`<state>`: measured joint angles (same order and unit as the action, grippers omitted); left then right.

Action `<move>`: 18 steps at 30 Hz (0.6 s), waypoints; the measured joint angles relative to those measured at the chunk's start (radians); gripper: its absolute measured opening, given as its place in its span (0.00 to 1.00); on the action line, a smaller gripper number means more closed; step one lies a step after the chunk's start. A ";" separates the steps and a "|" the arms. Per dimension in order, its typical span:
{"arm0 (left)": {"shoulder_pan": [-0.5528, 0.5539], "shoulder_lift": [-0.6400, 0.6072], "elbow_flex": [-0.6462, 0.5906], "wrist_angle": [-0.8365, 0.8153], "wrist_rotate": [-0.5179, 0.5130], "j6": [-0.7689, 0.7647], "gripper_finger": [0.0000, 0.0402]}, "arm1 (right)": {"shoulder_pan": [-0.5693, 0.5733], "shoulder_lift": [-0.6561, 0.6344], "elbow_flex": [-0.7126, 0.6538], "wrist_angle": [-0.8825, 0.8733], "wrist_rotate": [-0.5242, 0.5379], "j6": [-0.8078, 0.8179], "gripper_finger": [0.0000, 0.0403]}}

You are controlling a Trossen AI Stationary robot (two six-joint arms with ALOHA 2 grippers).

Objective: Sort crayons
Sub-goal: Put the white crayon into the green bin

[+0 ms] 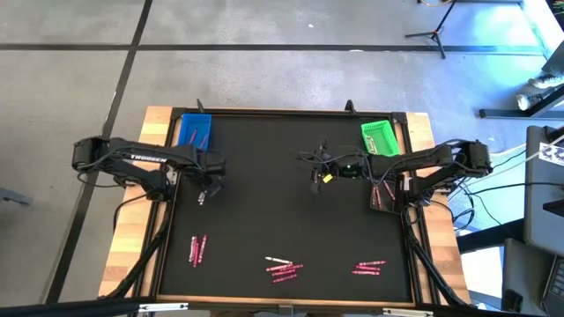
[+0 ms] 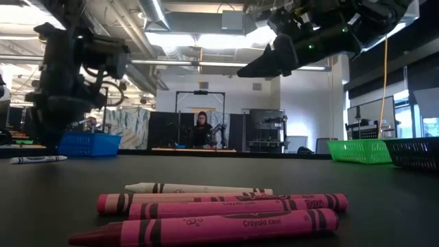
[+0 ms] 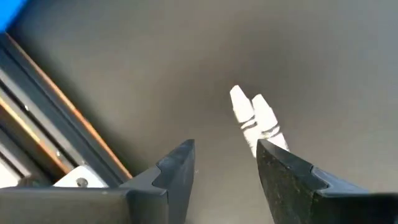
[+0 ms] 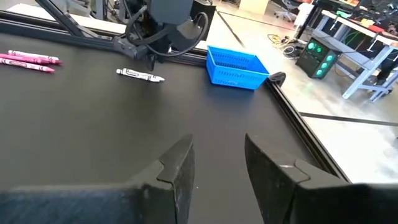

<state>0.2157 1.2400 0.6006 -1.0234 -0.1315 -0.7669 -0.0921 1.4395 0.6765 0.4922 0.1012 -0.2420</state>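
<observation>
Pink crayons lie in three small groups near the table's front edge (image 1: 197, 250), (image 1: 284, 269), (image 1: 370, 266), with one pale crayon (image 2: 199, 187) among them. A white crayon (image 3: 255, 118) lies flat on the black mat at the left; whether it is one or two side by side, I cannot tell. My left gripper (image 3: 224, 149) points down just above the mat, open, the gap between its fingers empty and the white crayon beside one finger. My right gripper (image 4: 214, 162) hovers open and empty over the mat's middle right (image 1: 315, 176).
A blue tray (image 1: 194, 129) stands at the far left and a green tray (image 1: 381, 138) at the far right. A dark tray (image 1: 385, 195) sits under my right arm. A raised rail (image 3: 56, 124) edges the mat. A person (image 2: 201, 127) is far behind.
</observation>
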 joint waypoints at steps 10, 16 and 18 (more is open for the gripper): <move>0.000 -0.005 -0.058 0.067 0.045 0.011 0.41 | 0.000 0.000 0.000 -0.001 0.000 0.001 0.34; 0.000 -0.005 -0.058 0.067 0.048 0.011 0.41 | 0.000 0.000 0.000 0.000 0.000 0.001 0.34; 0.000 -0.005 -0.058 0.067 0.071 0.019 0.41 | 0.000 0.000 0.000 0.000 0.000 0.001 0.34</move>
<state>0.2161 1.2350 0.5423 -0.9565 -0.0606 -0.7476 -0.0921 1.4395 0.6765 0.4919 0.1009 -0.2409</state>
